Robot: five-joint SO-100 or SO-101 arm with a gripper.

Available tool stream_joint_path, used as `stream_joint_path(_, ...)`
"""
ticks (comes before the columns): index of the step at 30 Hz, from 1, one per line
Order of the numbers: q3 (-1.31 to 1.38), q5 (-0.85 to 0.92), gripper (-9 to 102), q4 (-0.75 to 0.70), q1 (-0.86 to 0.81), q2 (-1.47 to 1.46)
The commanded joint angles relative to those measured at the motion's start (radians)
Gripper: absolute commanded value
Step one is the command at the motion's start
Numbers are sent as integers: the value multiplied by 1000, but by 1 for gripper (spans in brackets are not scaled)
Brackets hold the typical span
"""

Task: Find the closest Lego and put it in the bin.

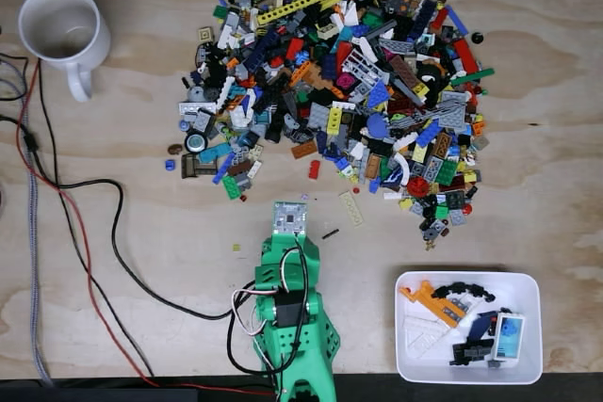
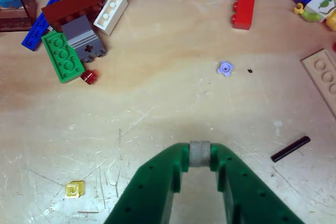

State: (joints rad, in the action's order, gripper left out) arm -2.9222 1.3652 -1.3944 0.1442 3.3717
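- On the wooden counter, seen from above in the fixed view, a green robot arm reaches up from the bottom edge toward a large heap of mixed Lego pieces
- At lower right of that view sits the bin, a shallow white tray that already holds several pieces, among them an orange one, some black ones and a blue and white one
- The heap is still large, but the job is only to put the closest Lego in the bin, and that remains to be done
- A white mug stands at upper left, well apart from the bin, and black and red cables trail across the left side
- The tool shows in the wrist view as two green fingers meeting at their tips on a small grey pad, so it is closed and appears to hold nothing
- Loose pieces lie close ahead of it in the wrist view: a tiny lilac round stud, a thin black bar to the right and a small yellow transparent piece to the left
- Further off are a red brick and a green plate at the heap's edge
- My judgement: the arm is yet to make its pick, with the closest piece yet to be chosen, grasped and carried to the bin
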Motion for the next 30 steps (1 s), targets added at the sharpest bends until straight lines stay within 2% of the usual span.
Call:
stream_joint_path(1,-60,37,0,72,-21,3)
stream_joint_path(18,-63,37,0,74,-21,3)
stream_joint_path(21,-60,17,0,110,-43,0)
stream_joint_path(24,5,-6,4,262,-71,-189)
stream_joint_path(30,310,-40,10,446,-121,-847)
